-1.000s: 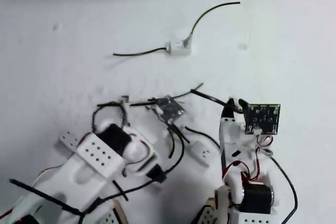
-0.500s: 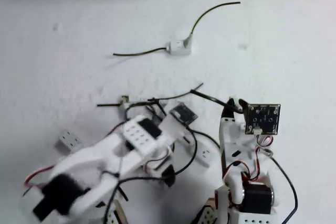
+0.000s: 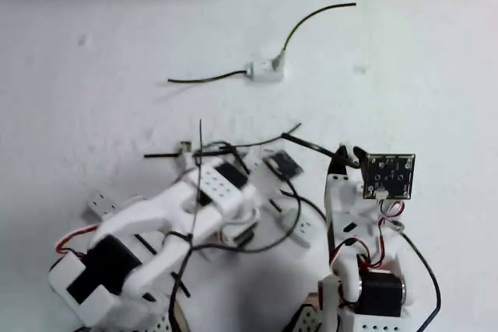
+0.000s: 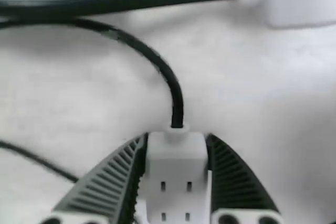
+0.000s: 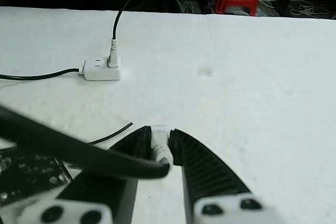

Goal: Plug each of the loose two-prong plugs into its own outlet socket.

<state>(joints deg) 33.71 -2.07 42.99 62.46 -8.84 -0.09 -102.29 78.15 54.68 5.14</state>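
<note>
1. Left gripper point(image 4: 176, 141) clamped on outlet socket point(image 4: 176, 169), slots point(image 4: 163, 185) facing its wrist camera.
2. Right gripper point(image 5: 159, 132) pinches white plug point(image 5: 161, 150) nearby, over table point(image 3: 93, 52); plug's facing probably unreadable here.
3. Next: square plug to slots, push straight, socket braced.

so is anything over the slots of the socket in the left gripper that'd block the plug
Nothing visible does: the socket sits in the left gripper with its slotted face bare. Its own black cord leaves the far end, clear of the slots. The right gripper holds the plug.
</note>
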